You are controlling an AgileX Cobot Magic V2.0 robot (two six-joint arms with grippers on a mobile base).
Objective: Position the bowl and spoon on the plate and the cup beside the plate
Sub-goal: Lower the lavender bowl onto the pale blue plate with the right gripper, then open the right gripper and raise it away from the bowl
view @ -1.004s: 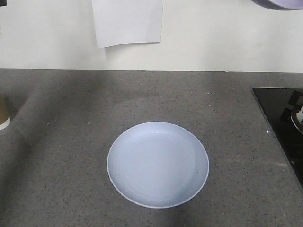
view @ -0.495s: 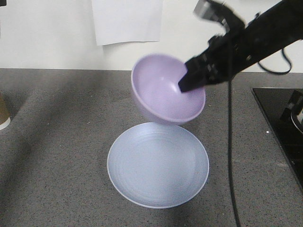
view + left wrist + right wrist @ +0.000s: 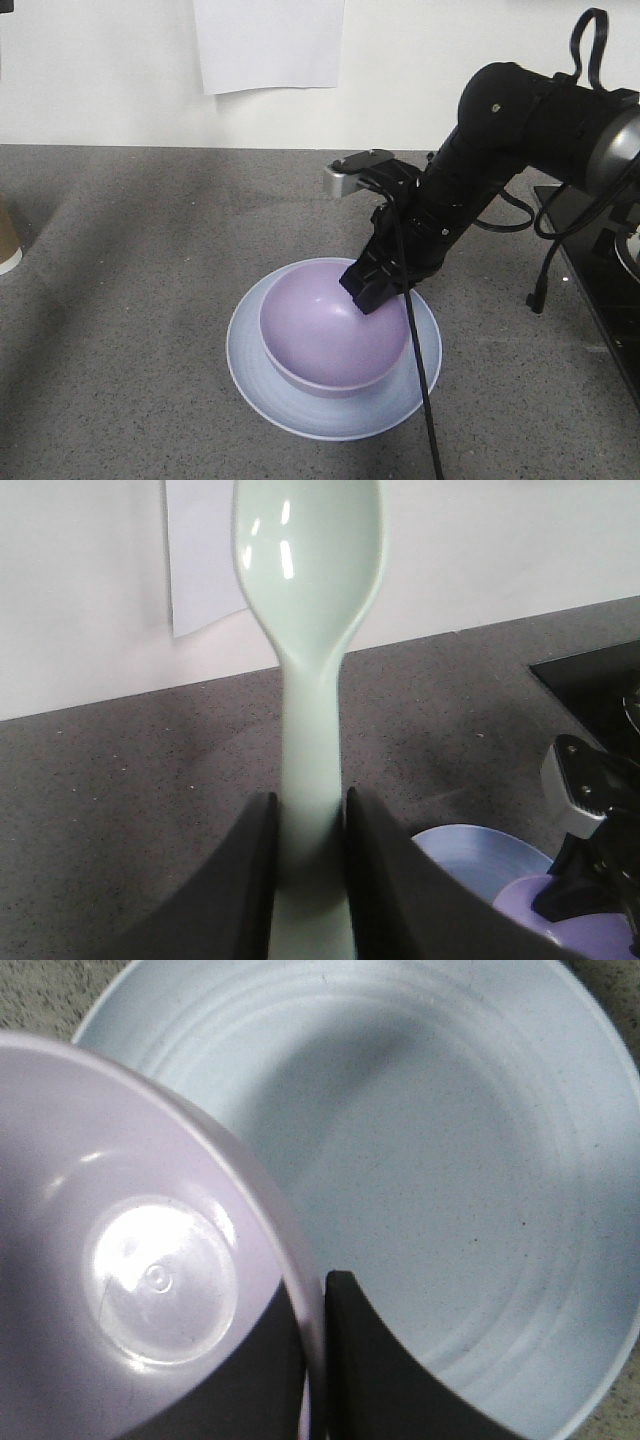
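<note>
Far left, cup: the cup [image 3: 8, 245] stood at the picture's edge, at 9 o'clock from the plate [image 3: 300, 415] and well apart from it. Only a bit of it showed. It was paper, so I think it was light and soft and would squash if pinched hard. A gentle hold round its middle looked best.
Left gripper: the left gripper [image 3: 306, 815] showed only in its own camera. Its two fingers were pressed tight on the spoon [image 3: 308, 630].
Spoon: it was held by the handle, with the scoop pointing to 12 o'clock, up in the air above the counter [image 3: 120, 780]. It looked thin, light, stiff and shiny, so it could slip or twist. The handle was the right place to hold it.
Plate: it lay flat on the counter, near the middle.
Bowl: the bowl [image 3: 325, 335] was on the plate, about in its middle. I could not tell if all its weight was down. It looked like light, stiff, smooth plastic. The rim was the easy place to grab.
Right gripper: the right gripper [image 3: 372, 288] was clamped on the bowl's rim at about 2 o'clock, one finger inside and one outside.
Stove: a black stove [image 3: 590, 250] lay at 3 o'clock from the plate, apart from it.
</note>
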